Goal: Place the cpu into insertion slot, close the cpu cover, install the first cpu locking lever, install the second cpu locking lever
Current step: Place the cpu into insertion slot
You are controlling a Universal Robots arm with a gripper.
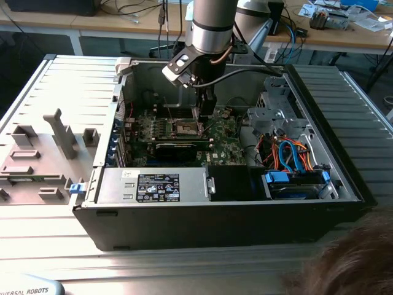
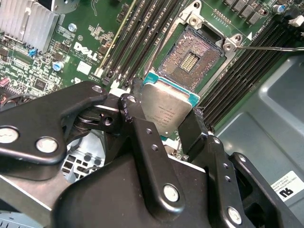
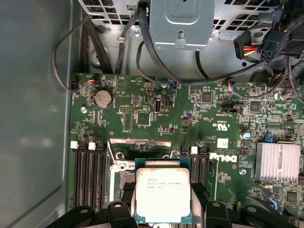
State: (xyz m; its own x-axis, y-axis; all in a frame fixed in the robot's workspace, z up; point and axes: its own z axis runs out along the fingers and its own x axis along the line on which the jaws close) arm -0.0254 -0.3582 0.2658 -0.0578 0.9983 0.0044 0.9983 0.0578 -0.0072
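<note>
Jaws pinching the cpu by two opposite edges, metal top facing the wrist cameras. It hangs off the arm inside the open pc case, just above the board and right at the insertion slot. It isn't seated, and the slot's pin field is fully exposed. Can't tell whether it's centred over the slot.

Risks as I see them:
- The chip looks tilted against the slot in the second wrist view. If it lands cocked or offset, one corner hits first and pins bend.
- The grip is on thin edges only, so a slip or twist in the jaws would drop it on the pins.
- The jaws are wide and the memory slots sit just beside the slot on both sides, so the fingers could foul them on the way down.
- The cpu cover looks tipped up behind the slot, though I'm not sure of that. If it flops shut, it lands on the chip or the jaws.
- A locking lever is swung out near the slot's corner and could snag.

Count:
- cpu: 1
- insertion slot: 1
- cover: 1
- levers I can make out: 2
- finned heatsink: 1
- coin cell: 1
- power supply box: 1
- memory slots: a bank on each side, exact number not readable
</note>
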